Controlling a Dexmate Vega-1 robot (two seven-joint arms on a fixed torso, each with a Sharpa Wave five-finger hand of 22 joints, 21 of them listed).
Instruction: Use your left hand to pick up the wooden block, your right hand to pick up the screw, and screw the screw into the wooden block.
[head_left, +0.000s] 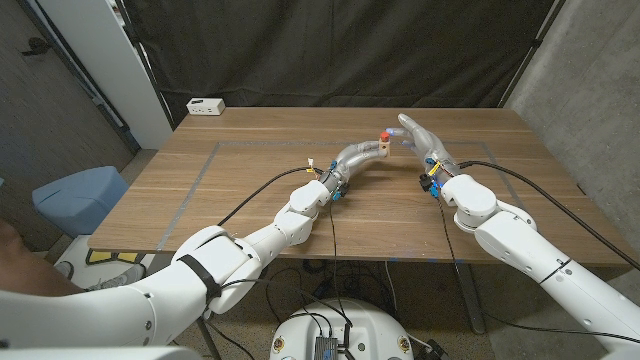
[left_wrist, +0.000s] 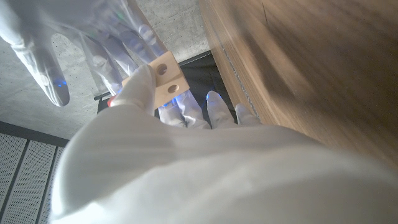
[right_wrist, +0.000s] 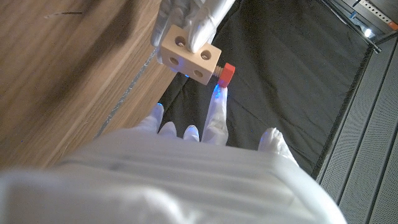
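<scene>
One wooden block (right_wrist: 188, 52) is in view, pale, with round holes in its faces: two on one face and two on the adjoining face in the right wrist view. One screw (right_wrist: 226, 73) with a red head sticks out of the block's top. There are two robot hands, the left hand (head_left: 357, 157) and the right hand (head_left: 424, 139), on two white arms. One wooden table (head_left: 250, 190) carries one small white box (head_left: 205, 105) at its far left corner.
</scene>
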